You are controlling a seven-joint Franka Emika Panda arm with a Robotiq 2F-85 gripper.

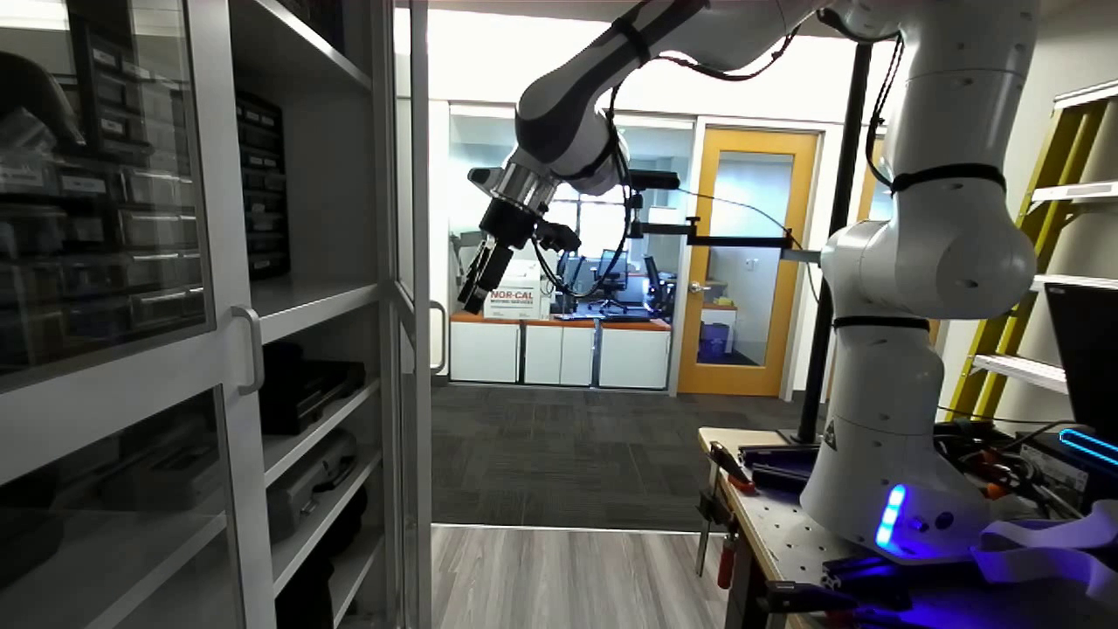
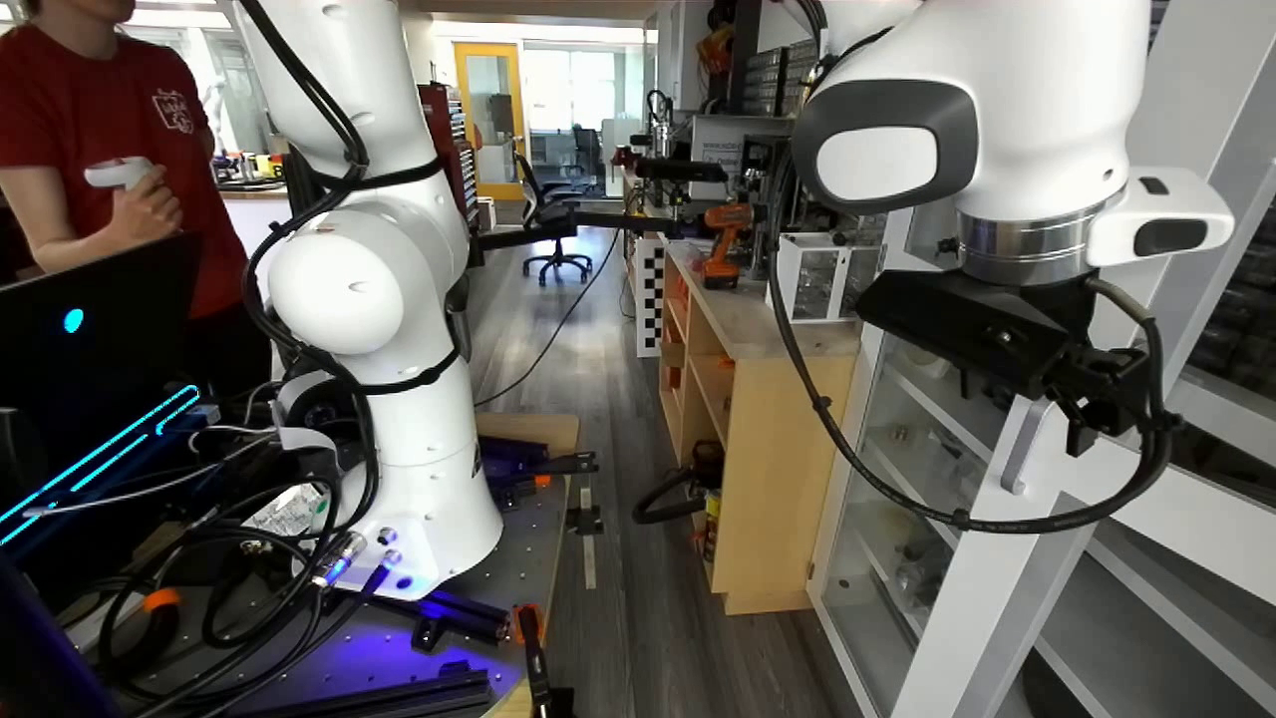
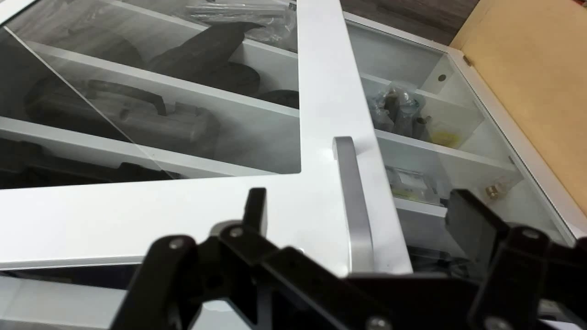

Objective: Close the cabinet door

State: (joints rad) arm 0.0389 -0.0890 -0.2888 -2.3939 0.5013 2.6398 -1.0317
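In the wrist view, a black Robotiq gripper point(image 3: 362, 214) spans the lower edge, its two fingers point(image 3: 472, 220) well apart. Between them as seen, and seemingly beyond, lies a silver bar handle point(image 3: 355, 204) on a white-framed glass cabinet door point(image 3: 302, 197). Nothing appears gripped; whether a finger touches the handle cannot be told. The likeliest slip is misjudged depth: the fingers could miss the handle, or the left one could jab the door. Count: one gripper, two fingers, one handle.

In an exterior view, that door stands swung out, almost edge-on, at the far end of a cabinet point(image 1: 327, 192) on the left. A second glass door point(image 1: 113, 397), near left, looks shut. Too hard a push could bang the swung-out door against the cabinet and make it bounce back. Count: one robot arm point(image 1: 935, 262), two doors, two handles, one yellow ladder point(image 1: 1022, 373) at right.

In an exterior view, the door is at right, and a slack black cable point(image 2: 960, 520) loops down from the arm, passing just below the handle; a sideways sweep might snag it there. Count: one red-shirted person point(image 2: 95, 140) at left, one white hand controller point(image 2: 122, 172), one black laptop point(image 2: 120, 299), one orange cordless drill point(image 2: 726, 244).
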